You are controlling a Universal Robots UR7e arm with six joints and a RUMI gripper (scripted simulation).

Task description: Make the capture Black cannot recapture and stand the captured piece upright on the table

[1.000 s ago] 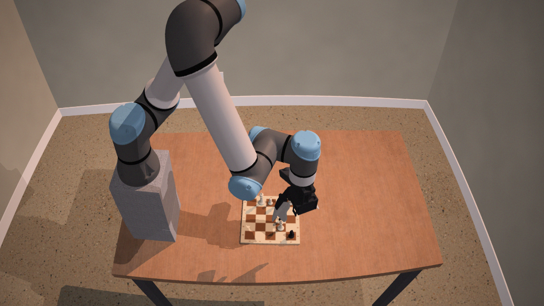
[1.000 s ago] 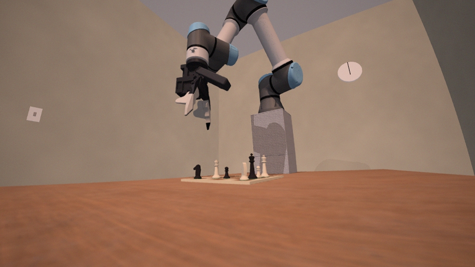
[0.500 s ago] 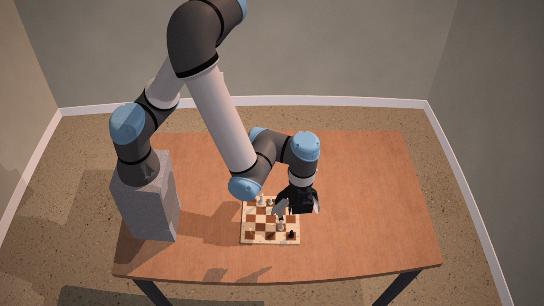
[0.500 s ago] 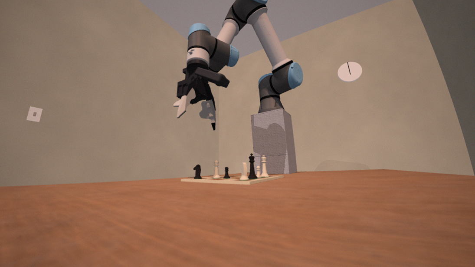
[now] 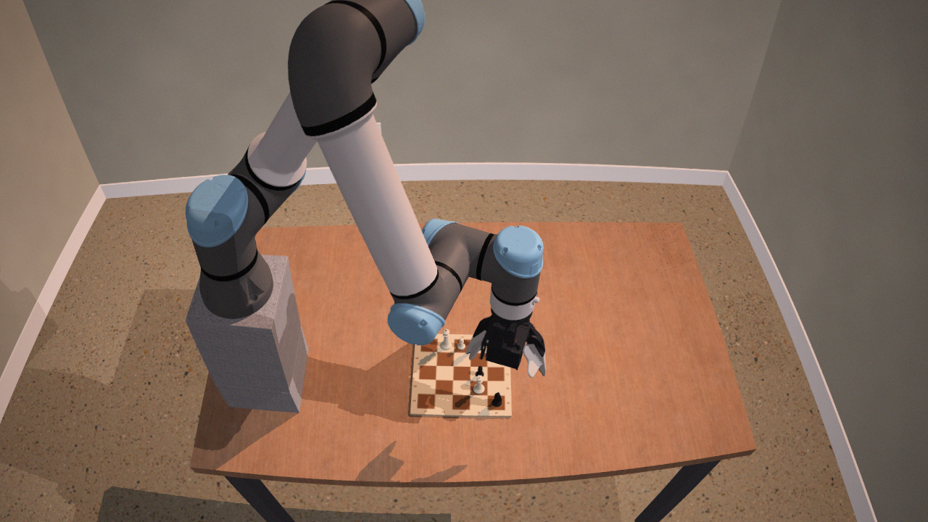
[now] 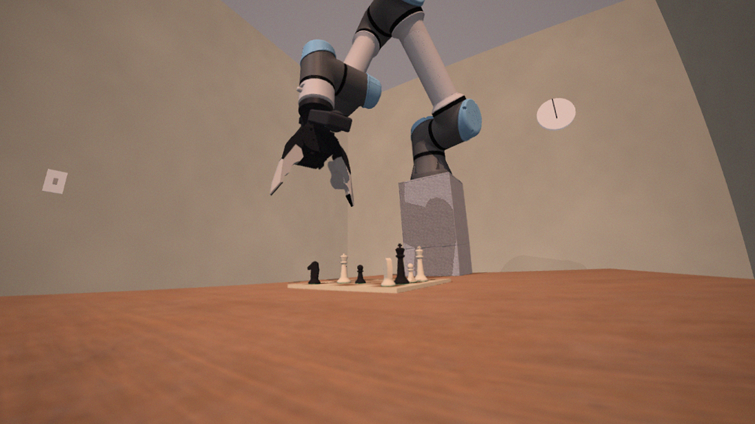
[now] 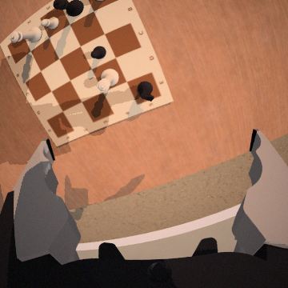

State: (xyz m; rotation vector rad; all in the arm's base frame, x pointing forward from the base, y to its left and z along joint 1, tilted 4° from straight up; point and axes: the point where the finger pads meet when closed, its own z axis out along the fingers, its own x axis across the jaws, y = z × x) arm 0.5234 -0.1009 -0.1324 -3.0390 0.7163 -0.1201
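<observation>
Hovering high w/ gripper spread wide, gripping nothing. Nothing captured yet: all pieces standing on board below, none off on table. Black pawn, white bishop sitting ahead of fingertips in wrist view. Descent, grasp, removal, capture all remaining.

Grey stone-textured pedestal block stands at left of frame in the top view, at the wooden table's left edge. Table has dark legs at lower frame. Speckled tan floor surrounds it, bordered by a white baseboard. Exterior view: round white wall disc with a dark line at upper right; small white square marker on the wall at left.
</observation>
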